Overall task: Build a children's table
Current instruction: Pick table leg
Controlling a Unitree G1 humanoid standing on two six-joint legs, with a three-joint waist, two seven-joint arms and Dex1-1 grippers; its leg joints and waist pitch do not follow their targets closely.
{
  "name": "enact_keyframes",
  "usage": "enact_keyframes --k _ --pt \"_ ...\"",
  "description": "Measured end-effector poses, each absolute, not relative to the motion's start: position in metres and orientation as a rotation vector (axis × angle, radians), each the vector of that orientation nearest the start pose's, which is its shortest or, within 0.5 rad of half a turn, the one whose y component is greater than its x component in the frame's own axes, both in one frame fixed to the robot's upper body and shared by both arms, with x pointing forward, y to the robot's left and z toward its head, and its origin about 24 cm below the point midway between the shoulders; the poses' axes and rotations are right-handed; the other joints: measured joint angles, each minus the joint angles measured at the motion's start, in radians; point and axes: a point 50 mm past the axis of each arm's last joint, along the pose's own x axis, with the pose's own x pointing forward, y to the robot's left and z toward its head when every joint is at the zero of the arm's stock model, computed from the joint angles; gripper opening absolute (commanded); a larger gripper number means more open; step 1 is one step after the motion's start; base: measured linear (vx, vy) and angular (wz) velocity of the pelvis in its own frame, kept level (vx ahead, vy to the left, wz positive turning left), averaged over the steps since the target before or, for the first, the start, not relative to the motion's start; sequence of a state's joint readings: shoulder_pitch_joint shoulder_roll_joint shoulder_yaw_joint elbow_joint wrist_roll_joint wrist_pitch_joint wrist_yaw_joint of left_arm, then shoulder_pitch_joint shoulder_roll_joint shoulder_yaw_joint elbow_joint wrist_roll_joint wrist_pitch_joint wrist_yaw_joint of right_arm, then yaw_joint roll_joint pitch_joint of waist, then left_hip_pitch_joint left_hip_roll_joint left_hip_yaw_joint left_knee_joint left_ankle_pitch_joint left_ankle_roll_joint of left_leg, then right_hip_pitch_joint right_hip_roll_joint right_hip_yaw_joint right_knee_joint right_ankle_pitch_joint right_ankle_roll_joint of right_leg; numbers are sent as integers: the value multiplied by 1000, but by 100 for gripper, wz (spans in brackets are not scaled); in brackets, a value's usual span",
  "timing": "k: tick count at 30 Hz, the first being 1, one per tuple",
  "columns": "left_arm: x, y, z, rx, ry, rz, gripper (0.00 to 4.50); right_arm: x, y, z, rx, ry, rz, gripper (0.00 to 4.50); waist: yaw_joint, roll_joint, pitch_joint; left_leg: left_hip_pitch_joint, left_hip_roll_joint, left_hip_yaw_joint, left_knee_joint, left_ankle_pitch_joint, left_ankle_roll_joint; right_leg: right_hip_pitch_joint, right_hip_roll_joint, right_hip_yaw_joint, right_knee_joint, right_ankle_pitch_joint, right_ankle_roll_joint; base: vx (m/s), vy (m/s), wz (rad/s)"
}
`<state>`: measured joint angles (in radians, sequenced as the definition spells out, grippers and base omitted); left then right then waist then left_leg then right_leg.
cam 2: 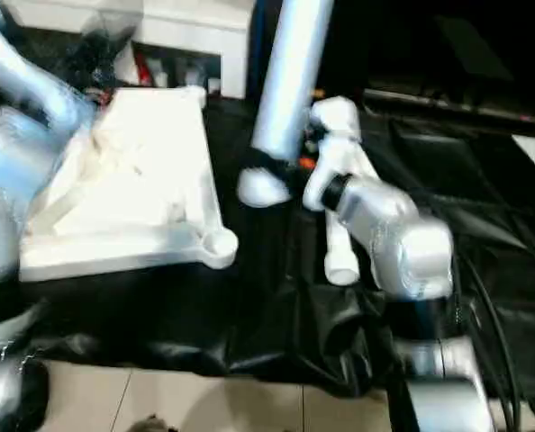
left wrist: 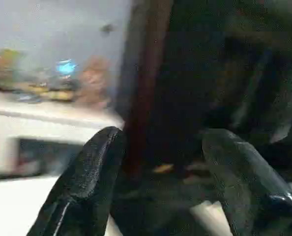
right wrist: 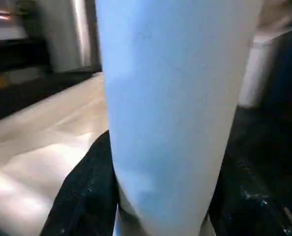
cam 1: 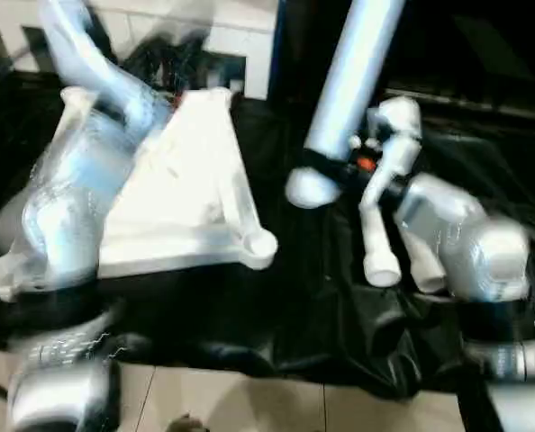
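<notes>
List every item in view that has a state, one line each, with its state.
White plastic rectangular table top: lying ribbed underside up on the black sheet, near corner socket empty.
Long white tapered tube leg: lifted upright, clamped in the right tool.
Two white tube legs: lying loose on the sheet.
Left tool: open, empty.

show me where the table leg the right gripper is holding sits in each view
Left eye view: the held leg stands nearly upright at top centre, rounded end low.
Right eye view: the same leg, left of centre, beside the table top.
Right wrist view: the leg between the gripper's black fingers.
Left wrist view: I cannot make it out there.
Shared landmark: the black cloth under the parts.
</notes>
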<state>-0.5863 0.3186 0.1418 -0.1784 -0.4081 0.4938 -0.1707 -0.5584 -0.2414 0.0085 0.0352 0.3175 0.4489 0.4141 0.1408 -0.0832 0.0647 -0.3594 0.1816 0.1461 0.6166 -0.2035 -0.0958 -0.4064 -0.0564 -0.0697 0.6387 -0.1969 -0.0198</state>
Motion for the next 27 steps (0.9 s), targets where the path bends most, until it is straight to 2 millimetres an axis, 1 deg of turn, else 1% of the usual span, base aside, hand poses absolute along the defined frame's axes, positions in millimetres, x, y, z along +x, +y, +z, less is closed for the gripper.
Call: enact_keyframes --k 1,3,5,6,7,9,10,11,12,13,14,15,16,18,19,20,21,22,23,24,25,26,27 --pt "320 169 213 -12 -265 -283 304 332 -126 157 -16 -78 559 194 1 -1 0 0 0 0 0 0 1 0 0 0 0 2 -3 0 0 0" --pt "316 167 195 60 -252 -217 304 327 -126 155 -65 -118 475 194 -1 -2 -1 0 -1 1 0 -2 2 1 -1 1 -2 3 -4 0 0 0" --pt "305 170 167 93 -231 -128 304 318 -132 135 -26 -85 378 194 -6 0 -2 2 -1 2 0 -4 4 4 -1 1 -4 2 -3 0 0 0" --pt "300 172 154 107 -202 -95 304 314 -135 123 -1 -45 348 194 -9 0 -2 2 -1 2 0 -4 5 4 -1 1 -5 3 -3 0 0 0" --pt "294 175 138 136 -167 -61 304 307 -142 106 26 14 312 194 -11 1 -1 1 -1 2 0 -5 7 3 -1 1 -6 4 -3 0 0 0" --pt "289 180 126 170 -138 -26 304 299 -150 89 53 70 273 194 -11 4 1 -4 -1 5 0 -6 11 3 -2 3 -8 5 -2 0 0 0" --pt "287 181 124 182 -145 -10 304 296 -153 85 76 76 262 194 -8 8 1 -4 -2 5 1 -5 15 4 -4 5 -10 5 2 0 0 0" --pt "286 180 122 184 -147 -5 304 293 -154 85 92 71 258 194 -6 12 0 -4 -4 5 7 -7 20 4 -6 8 -10 6 5 0 0 0" --pt "284 179 120 183 -149 -4 304 292 -156 86 94 64 254 194 -3 20 -1 -7 -6 1 19 -11 35 5 -8 10 -10 8 8 -29 88 -8" --pt "280 178 116 184 -149 -1 304 288 -157 85 91 52 247 194 4 33 -5 -12 -8 -10 38 -19 48 9 -10 13 -10 9 14 -29 88 -8" --pt "277 177 111 190 -138 -1 304 286 -158 84 86 48 243 194 7 41 -6 -15 -9 -17 49 -25 57 13 -14 13 -10 9 20 -27 140 -3" --pt "274 178 107 203 -132 4 304 285 -157 83 81 44 239 194 7 46 -6 -16 -12 -16 52 -25 56 16 -22 14 -10 10 25 -37 173 9" --pt "271 180 103 219 -122 11 304 284 -156 82 79 43 240 194 5 46 -5 -11 -23 -5 48 -25 59 19 -34 17 -17 11 25 -37 173 9" --pt "268 182 99 243 -117 21 304 284 -149 82 70 43 257 194 -4 47 -5 -6 -29 21 35 -18 81 25 -41 28 -40 11 25 -55 189 11" --pt "266 183 97 259 -119 26 304 283 -143 83 64 38 279 194 -17 48 -4 -5 -39 35 23 -10 99 23 -48 26 -51 8 20 -59 198 10" --pt "266 183 97 265 -122 29 304 283 -140 83 68 35 294 194 -33 47 -4 -4 -45 49 16 -5 111 22 -58 24 -49 0 9 -63 202 18" --pt "265 183 98 270 -129 30 304 283 -138 83 69 34 302 194 -50 47 -4 -4 -47 64 14 -2 122 21 -68 22 -42 -11 -8 -73 171 28" --pt "265 183 98 273 -138 34 304 283 -137 83 71 33 310 194 -74 45 -4 -3 -47 91 7 3 132 17 -81 15 -29 -27 -16 -73 171 28" --pt "265 182 99 271 -142 37 304 283 -137 83 71 33 310 194 -87 43 -4 -4 -47 107 4 3 137 16 -85 5 -22 -37 -14 -86 127 24" --pt "265 181 98 276 -142 40 304 283 -137 83 72 32 311 194 -99 39 -4 -5 -47 120 -1 3 138 19 -89 2 -20 -41 -14 -85 71 21" --pt "266 178 98 300 -142 33 304 283 -138 84 73 32 309 194 -108 35 -3 -5 -47 133 -8 3 138 16 -100 3 -29 -50 2 -85 71 21" --pt "266 173 98 320 -146 23 304 283 -140 84 71 31 305 194 -108 35 -3 -6 -47 133 -10 2 137 16 -106 7 -40 -53 9 -69 43 14" --pt "267 170 99 333 -153 18 304 283 -140 85 69 29 304 194 -105 37 -2 -6 -47 128 -11 2 137 18 -106 5 -52 -52 14 -62 56 -10"
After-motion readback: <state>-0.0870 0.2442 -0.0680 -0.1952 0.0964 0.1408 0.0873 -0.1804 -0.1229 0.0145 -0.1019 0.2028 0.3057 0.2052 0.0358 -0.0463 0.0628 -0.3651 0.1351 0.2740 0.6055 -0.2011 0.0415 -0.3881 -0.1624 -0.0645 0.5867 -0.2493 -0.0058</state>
